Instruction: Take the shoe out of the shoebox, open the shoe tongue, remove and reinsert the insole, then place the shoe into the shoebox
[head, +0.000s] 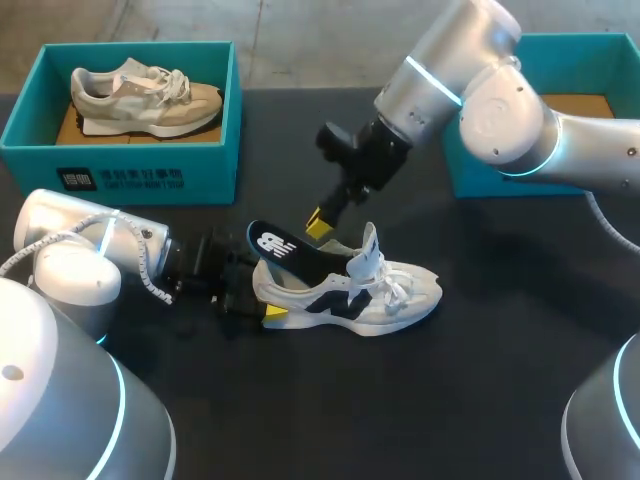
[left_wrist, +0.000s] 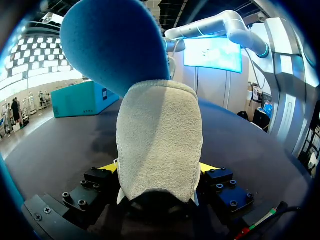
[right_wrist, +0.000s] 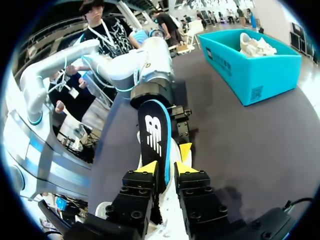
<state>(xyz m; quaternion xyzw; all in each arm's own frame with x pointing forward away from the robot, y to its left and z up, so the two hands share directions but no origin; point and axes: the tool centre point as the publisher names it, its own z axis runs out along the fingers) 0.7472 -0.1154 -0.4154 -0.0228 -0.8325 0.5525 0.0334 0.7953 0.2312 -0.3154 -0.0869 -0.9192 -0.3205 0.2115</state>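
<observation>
A white shoe (head: 350, 295) with black side marks lies on its sole mid-table, toe pointing right. Its black, blue-edged insole (head: 290, 250) sticks up and back out of the opening. My left gripper (head: 250, 300) lies low behind the shoe, shut on the heel. In the left wrist view the heel (left_wrist: 160, 140) fills the space between its fingers (left_wrist: 207, 167), with the insole's blue underside (left_wrist: 117, 45) above. My right gripper (head: 318, 225) comes down from above onto the insole. In the right wrist view the insole (right_wrist: 152, 135) passes between the slightly parted fingertips (right_wrist: 150, 167), open.
A teal shoebox (head: 120, 160) at the back left holds a beige shoe (head: 140, 95). A second teal box (head: 500, 170) stands at the back right, partly behind my right arm. Bare dark tabletop lies in front of the white shoe.
</observation>
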